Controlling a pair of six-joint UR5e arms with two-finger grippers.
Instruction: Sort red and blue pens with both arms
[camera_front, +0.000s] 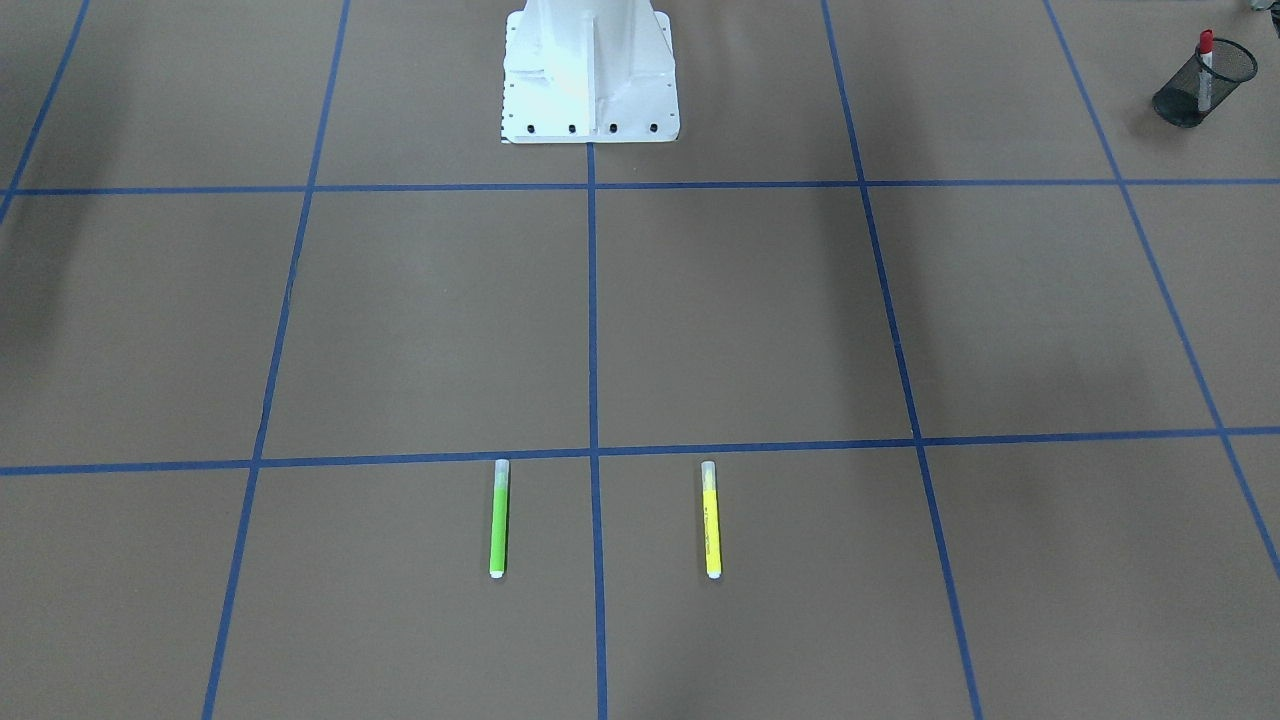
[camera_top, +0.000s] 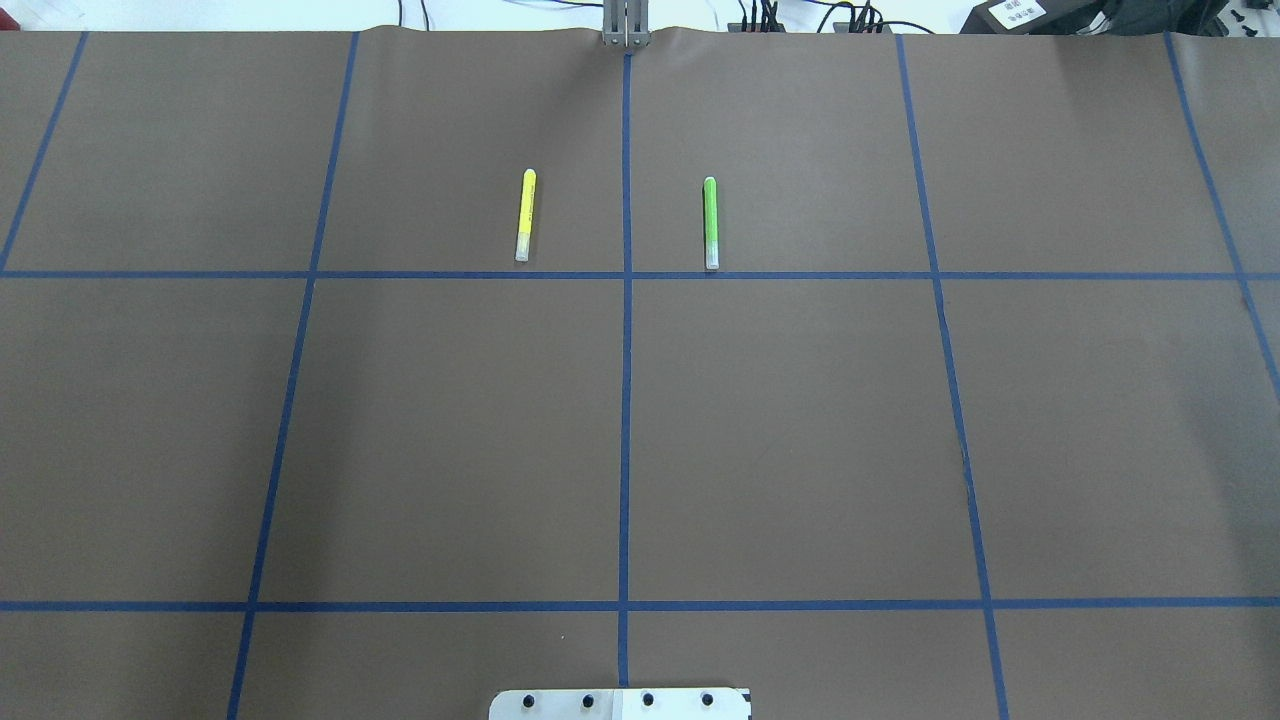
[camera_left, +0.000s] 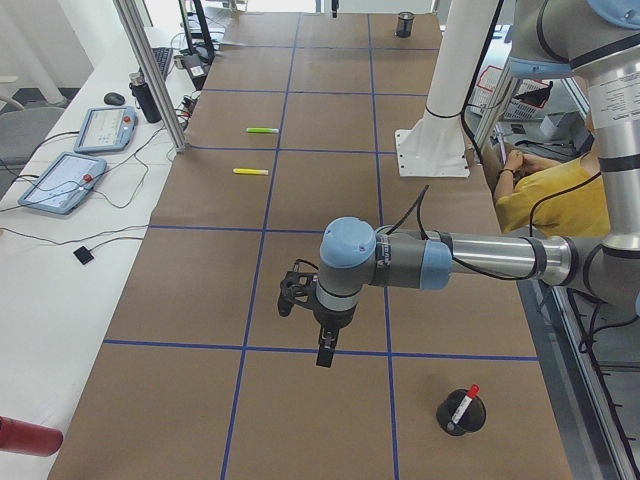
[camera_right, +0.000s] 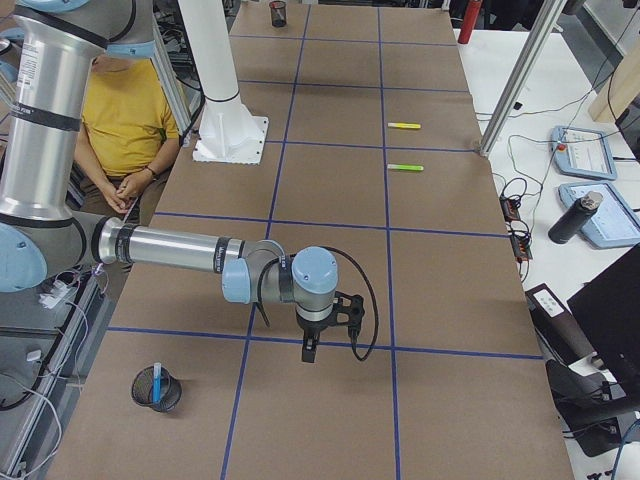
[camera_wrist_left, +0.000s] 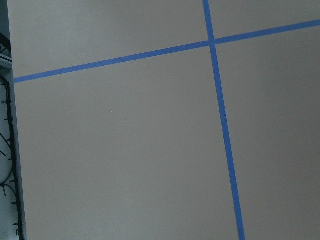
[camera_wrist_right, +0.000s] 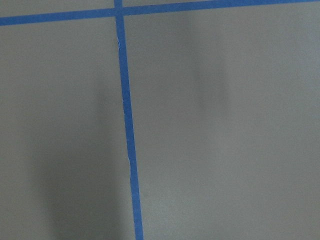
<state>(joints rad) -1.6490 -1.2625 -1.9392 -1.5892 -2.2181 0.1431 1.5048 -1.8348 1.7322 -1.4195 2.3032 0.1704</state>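
The red pen (camera_front: 1205, 62) stands in a black mesh cup (camera_front: 1190, 95) at the table end on my left; the exterior left view shows the red pen (camera_left: 465, 403) in that cup (camera_left: 460, 415) too. The blue pen (camera_right: 157, 381) stands in another mesh cup (camera_right: 157, 392) at my right end. My left gripper (camera_left: 324, 353) hangs over the table a short way from the red pen's cup. My right gripper (camera_right: 308, 349) hangs a short way from the blue pen's cup. Both grippers show only in the side views, so I cannot tell whether they are open or shut. Neither wrist view shows fingers.
A green marker (camera_top: 711, 222) and a yellow marker (camera_top: 525, 215) lie parallel on the brown paper at the far side, either side of the centre tape line. The white pedestal base (camera_front: 590, 75) stands at my edge. A person in a yellow shirt (camera_right: 120, 115) sits behind the robot.
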